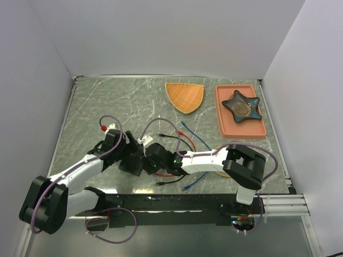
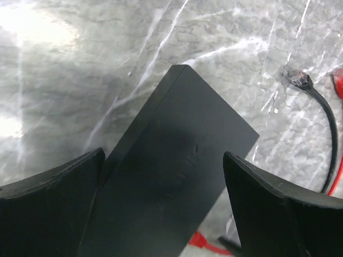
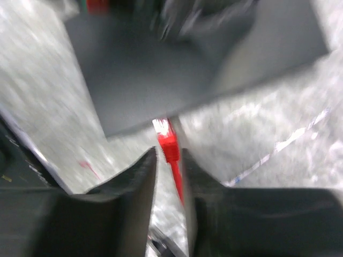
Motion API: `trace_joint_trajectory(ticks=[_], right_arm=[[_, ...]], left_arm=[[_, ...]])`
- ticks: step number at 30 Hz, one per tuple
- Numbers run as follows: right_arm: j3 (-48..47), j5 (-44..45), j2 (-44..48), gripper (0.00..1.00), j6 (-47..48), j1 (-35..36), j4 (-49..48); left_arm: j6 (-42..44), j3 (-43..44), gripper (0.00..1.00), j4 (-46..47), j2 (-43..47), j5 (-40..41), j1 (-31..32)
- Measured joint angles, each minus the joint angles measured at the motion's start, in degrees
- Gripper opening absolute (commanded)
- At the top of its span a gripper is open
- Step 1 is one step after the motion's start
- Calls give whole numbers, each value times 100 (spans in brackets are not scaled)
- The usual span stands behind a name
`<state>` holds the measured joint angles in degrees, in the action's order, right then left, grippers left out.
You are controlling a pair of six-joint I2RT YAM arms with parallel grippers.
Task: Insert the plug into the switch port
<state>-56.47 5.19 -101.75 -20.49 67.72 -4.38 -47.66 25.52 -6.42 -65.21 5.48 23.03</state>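
Though view's blurred, plug (image 3: pixel 168 140) sits btwn R tool (image 3: pixel 168 154) fingers (image 3: pixel 138 184).

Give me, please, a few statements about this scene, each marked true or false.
1. The dark star-shaped dish sits in the orange tray. True.
2. The left tool is shut on nothing. False: its fingers stand wide apart, the black box between them.
3. A red cable runs between the fingers of the right tool. True.
4. The black cable is plugged into the black box. False: its connector lies on the table, apart from the box.
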Motion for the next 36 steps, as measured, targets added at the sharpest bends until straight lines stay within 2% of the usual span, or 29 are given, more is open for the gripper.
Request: trace_joint_trajectory(ticks=[7, 8, 9, 12, 17, 21, 24, 29, 31, 33, 36], right_arm=[[48, 192, 525, 77, -66, -81, -280], [57, 245, 621, 84, -37, -81, -236], [59, 278, 691, 86, -26, -81, -184], [105, 446, 1045, 99, 90, -94, 33], [269, 514, 1858, 99, 369, -391, 256], [442, 354, 2347, 99, 649, -946, 205], [522, 184, 2406, 99, 872, -1432, 192], [588, -114, 2260, 98, 1368, -1547, 208], [590, -205, 2157, 97, 1519, -1547, 181], [590, -310, 2039, 96, 1665, -1574, 120], [590, -529, 1803, 94, 1899, -1685, -42]], left_arm=[[243, 614, 96, -826, 566, -107, -264], [293, 772, 96, -927, 673, -105, -278], [323, 872, 96, -975, 756, -107, -282], [422, 1220, 96, -1169, 1049, -107, -289], [562, 1668, 96, -1364, 1329, -136, -295], [636, 2177, 96, -1467, 1333, -328, -297], [645, 2719, 96, -1484, 1231, -522, -297], [573, 3401, 96, -1331, 1021, -914, -302], [444, 3305, 96, -1117, 1060, -1128, -306], [256, 2828, 96, -627, 1257, -1405, -308], [72, 2162, 96, -511, 1447, -1639, -308]])
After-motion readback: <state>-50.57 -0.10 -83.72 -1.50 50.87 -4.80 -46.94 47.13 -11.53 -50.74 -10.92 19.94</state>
